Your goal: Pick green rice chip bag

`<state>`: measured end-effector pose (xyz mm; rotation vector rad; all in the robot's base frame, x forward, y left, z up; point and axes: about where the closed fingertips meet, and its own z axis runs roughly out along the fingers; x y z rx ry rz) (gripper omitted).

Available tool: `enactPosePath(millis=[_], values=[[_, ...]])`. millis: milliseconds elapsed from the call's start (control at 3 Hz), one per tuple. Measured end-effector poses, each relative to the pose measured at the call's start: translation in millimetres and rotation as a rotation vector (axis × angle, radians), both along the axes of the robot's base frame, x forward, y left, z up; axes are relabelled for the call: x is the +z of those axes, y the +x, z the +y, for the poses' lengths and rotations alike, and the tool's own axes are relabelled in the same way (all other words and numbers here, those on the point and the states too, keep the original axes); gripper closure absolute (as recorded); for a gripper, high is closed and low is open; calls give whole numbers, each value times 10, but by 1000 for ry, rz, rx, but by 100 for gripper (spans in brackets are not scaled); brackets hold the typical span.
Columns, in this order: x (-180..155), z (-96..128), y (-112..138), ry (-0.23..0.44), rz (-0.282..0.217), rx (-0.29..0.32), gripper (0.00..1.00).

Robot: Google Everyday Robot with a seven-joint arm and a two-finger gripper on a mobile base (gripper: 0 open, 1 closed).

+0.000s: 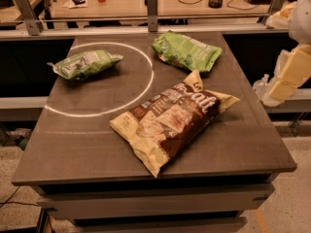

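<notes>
Green rice chip bag (187, 51) lies flat at the far side of the bench (73, 149), right of the middle, with its pale print patch turned up; the bench is the largest thing in view, dark and broad, with a white circle (152, 74) drawn on its left half. Next in size is the brown-and-cream bag (172, 118), lying slantwise in the middle; its upper corner is just beside the near edge of the target bag, perhaps touching, I cannot tell which. Smaller is the slimmer green bag (85, 63), inside the circle at the left and well apart from the others; it is not the one to take. The claw (290, 76) hangs off the right edge of the bench, well apart from the target; whether it is wide or narrow I cannot tell. The step in hand, I judge, is the approach; to do it well the claw should come from above, keep to the far side of the brown bag, and take a crinkled edge, because so flat a bag gives little to hold.
</notes>
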<state>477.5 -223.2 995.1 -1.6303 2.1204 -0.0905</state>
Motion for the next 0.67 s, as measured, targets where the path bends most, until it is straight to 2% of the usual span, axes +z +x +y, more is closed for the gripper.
enactPosePath(millis=[333, 667], values=[[-21, -37, 349, 88, -49, 12, 0], [-142, -65, 694, 202, -111, 0, 0]])
